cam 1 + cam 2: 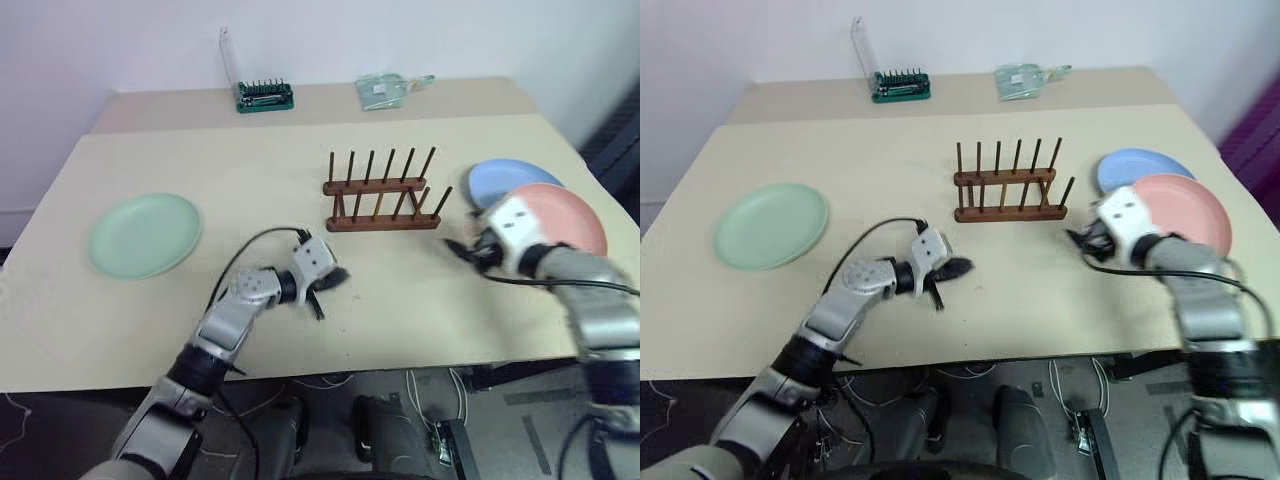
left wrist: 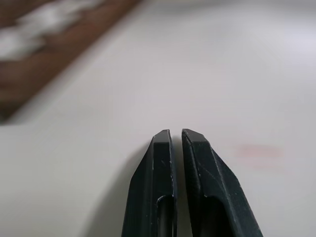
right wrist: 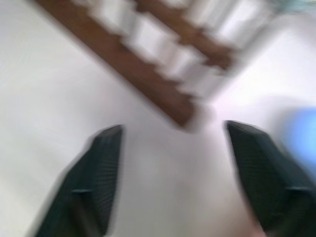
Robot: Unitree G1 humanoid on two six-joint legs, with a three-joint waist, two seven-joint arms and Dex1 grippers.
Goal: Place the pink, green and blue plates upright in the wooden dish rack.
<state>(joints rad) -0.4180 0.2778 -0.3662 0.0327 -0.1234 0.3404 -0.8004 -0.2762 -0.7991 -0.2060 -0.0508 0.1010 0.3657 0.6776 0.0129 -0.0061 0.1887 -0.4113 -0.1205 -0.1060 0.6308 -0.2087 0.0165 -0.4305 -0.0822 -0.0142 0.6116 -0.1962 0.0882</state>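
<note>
The wooden dish rack [image 1: 380,190] stands empty at the middle of the table, its pegs upright. Far left lies the green plate [image 1: 145,233], flat. At the right the pink plate [image 1: 565,215] lies partly over the blue plate [image 1: 510,178]. My right gripper [image 3: 175,129] hovers by the pink plate's left rim, open with nothing between its fingers, and points toward the rack [image 3: 148,64]. My left gripper [image 2: 176,143] is shut and empty, low over the bare table in front of the rack and to its left.
A green screwdriver-bit holder [image 1: 264,96] and a clear plastic package [image 1: 385,90] sit on the second table at the back. The table's front edge [image 1: 330,370] runs just below my arms. Cables lie on the floor beneath.
</note>
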